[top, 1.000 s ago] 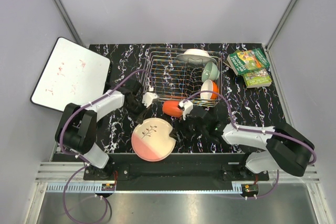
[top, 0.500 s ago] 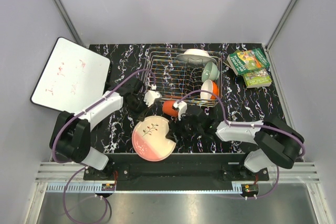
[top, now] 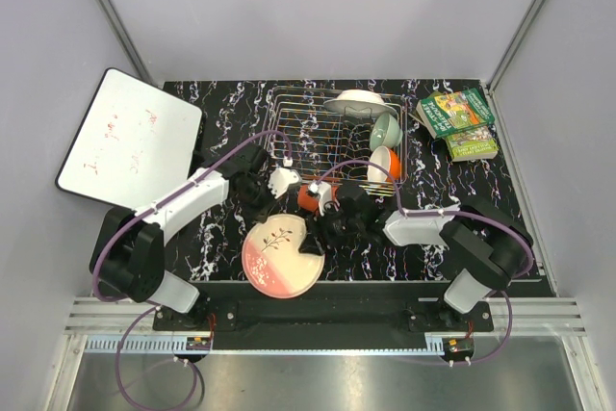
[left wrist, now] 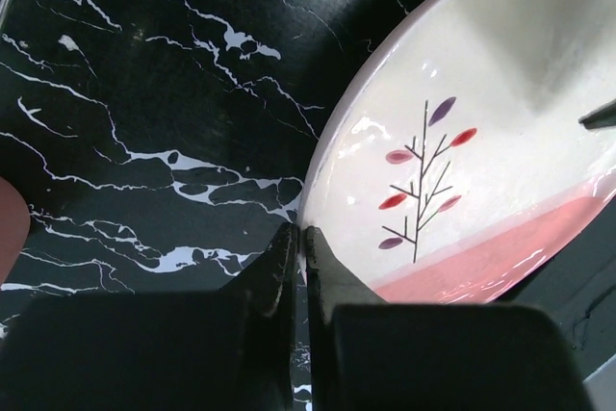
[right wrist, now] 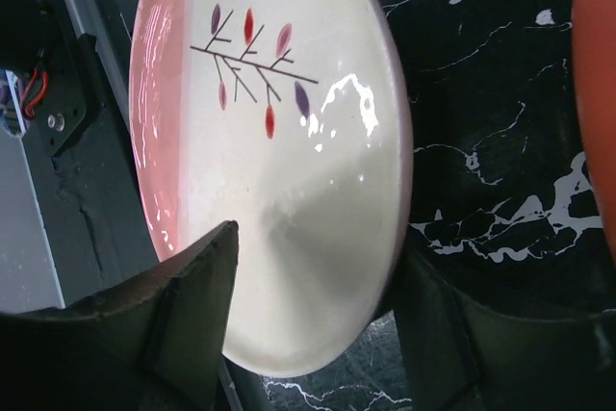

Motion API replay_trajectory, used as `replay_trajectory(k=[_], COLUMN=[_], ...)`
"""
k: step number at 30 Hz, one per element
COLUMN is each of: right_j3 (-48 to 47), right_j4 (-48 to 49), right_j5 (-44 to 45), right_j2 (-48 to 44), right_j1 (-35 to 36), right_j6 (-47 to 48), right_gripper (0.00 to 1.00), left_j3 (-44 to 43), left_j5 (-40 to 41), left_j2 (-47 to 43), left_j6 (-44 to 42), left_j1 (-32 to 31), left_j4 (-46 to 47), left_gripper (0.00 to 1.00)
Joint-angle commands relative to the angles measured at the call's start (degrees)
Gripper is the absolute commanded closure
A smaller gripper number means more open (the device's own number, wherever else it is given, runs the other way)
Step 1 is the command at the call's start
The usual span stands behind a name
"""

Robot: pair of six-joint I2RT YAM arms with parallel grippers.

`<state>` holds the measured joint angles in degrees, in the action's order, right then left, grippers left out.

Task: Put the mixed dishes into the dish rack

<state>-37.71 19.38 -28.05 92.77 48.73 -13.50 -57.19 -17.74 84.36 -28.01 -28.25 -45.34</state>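
At six o'clock of the dish rack (top: 298, 141): pink plate (top: 274, 262), orange mug (top: 308, 199) wait.
Three racked; left gripper (left wrist: 300, 243) pinches the pink plate (right gripper (right wrist: 316, 257) gapes).

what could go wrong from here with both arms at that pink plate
1. The right gripper is open astride the pink plate rim, while the left gripper is shut at another part of the rim. If they pull unevenly, the glossy plate may slide or slip free.
2. The orange mug sits right beside the right gripper, so lifting the plate could knock it across the table.
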Motion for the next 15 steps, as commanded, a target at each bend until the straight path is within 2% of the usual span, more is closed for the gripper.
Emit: replay_trajectory(k=[1,3,6,10,13,15], right_j3=[-2.6,-2.5,-2.5,-3.2,-4.2,-4.6], right_j4=[3.5,3.8,4.4,4.4,3.6,3.2], right_j5=[-7.0,-8.5,-10.0,-11.6,-13.1,-14.2], right_j2=[1.2,1.4,2.0,2.7,3.7,4.3], right_j1=[-1.0,-1.6,-2.5,-2.9,-3.2,-3.6], right_j6=[0.5,0.4,-0.1,-0.4,-0.5,-0.5], right_gripper=[0.35,0.39,0.49,0.77,0.89,1.00], left_j3=[-3.5,-4.0,-4.8,-5.4,-5.7,-6.1], left_j5=[0.4,0.6,0.8,1.2,1.7,2.0], left_j2=[-1.7,-1.7,-1.6,-1.7,-1.7,-1.7], left_j6=[0.1,0.1,0.4,0.8,0.9,1.0], left_j1=[-0.8,-1.1,-1.5,-2.5,-3.1,-3.2], left_j4=[1.7,1.8,1.8,1.8,1.7,1.8], left_gripper=[1.00,1.00,1.00,1.00,1.00,1.00])
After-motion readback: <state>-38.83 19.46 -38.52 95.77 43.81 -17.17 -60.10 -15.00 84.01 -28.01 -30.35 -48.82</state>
